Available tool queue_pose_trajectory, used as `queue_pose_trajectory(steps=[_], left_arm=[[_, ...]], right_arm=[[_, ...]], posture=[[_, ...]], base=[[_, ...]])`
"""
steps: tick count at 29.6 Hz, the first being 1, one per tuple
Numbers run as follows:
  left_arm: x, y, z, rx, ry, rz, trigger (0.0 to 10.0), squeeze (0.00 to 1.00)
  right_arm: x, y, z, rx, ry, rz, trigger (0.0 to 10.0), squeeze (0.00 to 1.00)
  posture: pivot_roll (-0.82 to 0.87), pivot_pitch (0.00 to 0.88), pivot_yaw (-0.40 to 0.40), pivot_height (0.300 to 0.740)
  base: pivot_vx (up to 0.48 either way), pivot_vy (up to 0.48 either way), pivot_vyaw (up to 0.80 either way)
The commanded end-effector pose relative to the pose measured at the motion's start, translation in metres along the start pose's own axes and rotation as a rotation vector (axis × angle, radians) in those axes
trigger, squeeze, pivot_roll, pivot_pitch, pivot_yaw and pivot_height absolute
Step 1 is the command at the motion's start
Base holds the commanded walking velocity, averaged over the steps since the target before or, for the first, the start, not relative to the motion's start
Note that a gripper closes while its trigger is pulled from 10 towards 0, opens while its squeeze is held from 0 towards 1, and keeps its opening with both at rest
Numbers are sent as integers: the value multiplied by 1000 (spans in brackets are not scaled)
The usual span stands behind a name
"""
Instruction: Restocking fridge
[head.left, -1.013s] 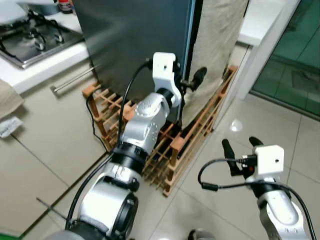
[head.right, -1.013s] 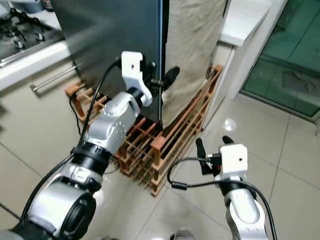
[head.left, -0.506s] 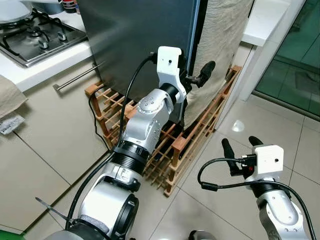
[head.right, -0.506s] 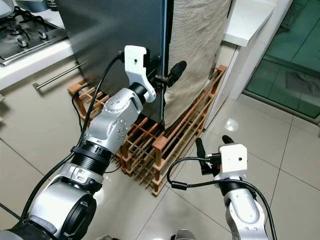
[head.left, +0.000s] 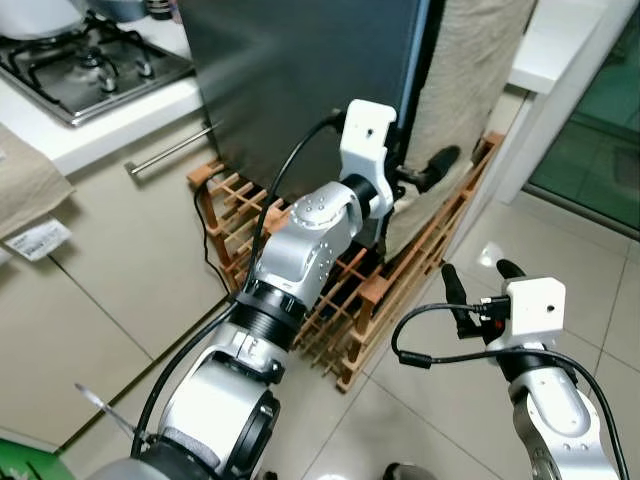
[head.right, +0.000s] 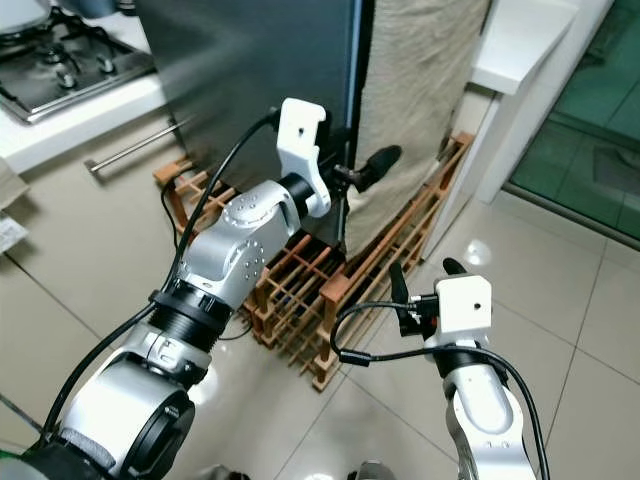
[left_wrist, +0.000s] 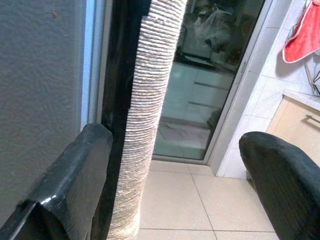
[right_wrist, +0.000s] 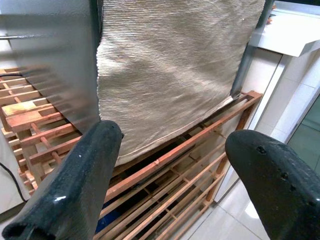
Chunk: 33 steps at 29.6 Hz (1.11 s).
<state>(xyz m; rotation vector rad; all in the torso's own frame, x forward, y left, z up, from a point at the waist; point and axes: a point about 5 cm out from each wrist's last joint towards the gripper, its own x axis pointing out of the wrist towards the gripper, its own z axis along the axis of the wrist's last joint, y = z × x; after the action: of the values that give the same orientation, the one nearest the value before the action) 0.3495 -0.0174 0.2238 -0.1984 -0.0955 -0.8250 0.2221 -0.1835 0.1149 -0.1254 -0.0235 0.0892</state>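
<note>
The dark grey fridge door stands shut ahead, and a beige woven towel hangs down along its right edge. My left gripper is stretched out to that edge, open. In the left wrist view one finger lies against the door's black edge, the other finger is out in free air, and the towel hangs between them. My right gripper is open and holds nothing, low over the tiled floor and pointing at the rack below the towel.
A wooden slatted rack sits on the floor against the fridge's base. On the left are a gas hob and a beige cabinet with a bar handle. A white counter and a glass door close off the right.
The whole view has shifted, so the camera moved. My left gripper has reached a little farther along the door edge beside the towel. The right gripper has stayed open, barely moving.
</note>
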Motion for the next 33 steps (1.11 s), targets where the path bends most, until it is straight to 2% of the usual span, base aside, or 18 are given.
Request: queue_pose_trajectory(steps=[1, 6, 7, 9, 11, 13, 14, 16, 17, 19, 20, 21, 23, 25, 26, 29, 33], left_arm=[[25, -63, -8, -113, -33, -140, 10000, 0], [28, -68, -10, -139, -21, -142, 10000, 0], [29, -75, -8, -159, -31, -175, 10000, 0], [29, -75, -8, -159, -31, -175, 10000, 0], [23, -100, 5, -283, -82, -391, 10000, 0], [23, -100, 5, -283, -82, -391, 10000, 0], [18, -107, 11, -313, -105, -476, 10000, 0], [13, -106, 14, -295, -122, -498, 10000, 0], [7, -95, 14, -253, -132, -465, 10000, 0], [7, -95, 14, -253, -132, -465, 10000, 0], [0, -83, 14, -206, -134, -416, 10000, 0], [-13, -63, 12, -162, -129, -333, 10000, 0], [-48, -20, 5, -88, -100, -146, 10000, 0], [-74, 3, 0, -22, -75, -20, 10000, 0], [-74, 3, 0, -22, -75, -20, 10000, 0], [-113, 39, -13, 38, -33, 232, 10000, 0], [-113, 39, -13, 38, -33, 232, 10000, 0]], right_arm=[[4, 2, -2, 0, 9, 9, 10000, 251], [8, 2, 0, -1, -2, 11, 10000, 255], [10, 1, 0, -2, -7, 7, 10000, 251], [10, 1, 0, -2, -7, 7, 10000, 251], [11, 0, 2, -2, -16, -1, 10000, 251], [11, 0, 2, -2, -16, -1, 10000, 251], [12, 0, 3, -2, -19, -3, 10000, 251], [12, 1, 3, -1, -20, -4, 10000, 251], [12, 2, 6, 3, -28, -2, 10000, 251], [12, 2, 6, 3, -28, -2, 10000, 251], [12, 3, 9, 7, -37, -3, 10000, 247], [11, 4, 15, 13, -60, -9, 10000, 251], [1, 1, 25, 25, -93, -44, 10000, 251], [-7, -1, 26, 20, -99, -60, 10000, 255], [-7, -1, 26, 20, -99, -60, 10000, 255], [-19, -5, 21, -4, -93, -84, 10000, 255], [-19, -5, 21, -4, -93, -84, 10000, 255]], posture=[[-238, 50, 39, 740], [-242, 44, 46, 740], [-242, 44, 46, 740], [-242, 44, 46, 740], [-245, 42, 51, 740], [-245, 42, 51, 740], [-245, 42, 50, 740], [-242, 44, 50, 740], [-239, 48, 53, 740], [-239, 48, 53, 740], [-233, 47, 55, 740], [-233, 47, 55, 740], [-208, 43, 52, 740], [-191, 42, 48, 740], [-191, 42, 48, 740], [-164, 27, 40, 740], [-164, 27, 40, 740]], base=[[0, 0, 0], [0, 0, 0], [0, 0, 0], [0, 0, 0], [0, 0, 0], [0, 0, 0], [0, 0, 0], [0, 0, 0], [0, 0, 0], [0, 0, 0], [0, 0, 0], [0, 0, 0], [0, 0, 0], [0, 0, 0], [0, 0, 0], [0, 0, 0], [0, 0, 0]])
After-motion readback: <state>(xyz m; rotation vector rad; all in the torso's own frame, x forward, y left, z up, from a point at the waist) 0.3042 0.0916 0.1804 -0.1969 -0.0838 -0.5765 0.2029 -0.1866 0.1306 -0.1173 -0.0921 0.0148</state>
